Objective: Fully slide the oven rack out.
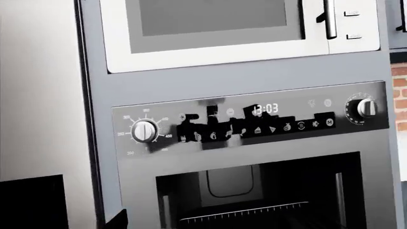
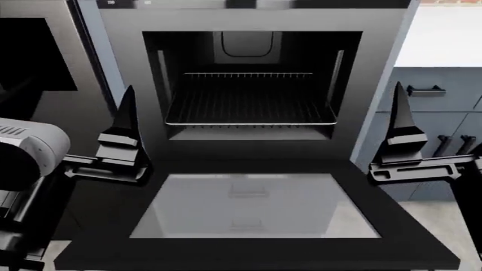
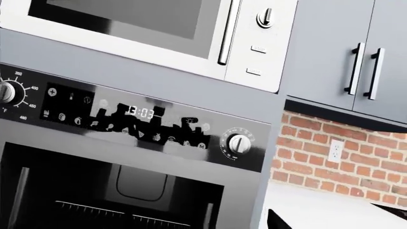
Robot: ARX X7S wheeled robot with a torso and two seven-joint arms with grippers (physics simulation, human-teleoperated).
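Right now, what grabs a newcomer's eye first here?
The oven door lies open and flat in front, baring the dark cavity with the silver rack still seated inside. The left gripper and right gripper flank the opening, touching nothing. Above sit the control panel and a microwave.

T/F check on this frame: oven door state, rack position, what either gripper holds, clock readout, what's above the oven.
1. The oven door is open, lying flat. True.
2. The oven rack is pulled out over the door. False: it sits inside the cavity.
3. The left gripper grips the rack. False: it is apart from the rack, holding nothing, as is the right gripper.
4. The display reads 13:03. True.
5. A microwave sits above the oven. True.
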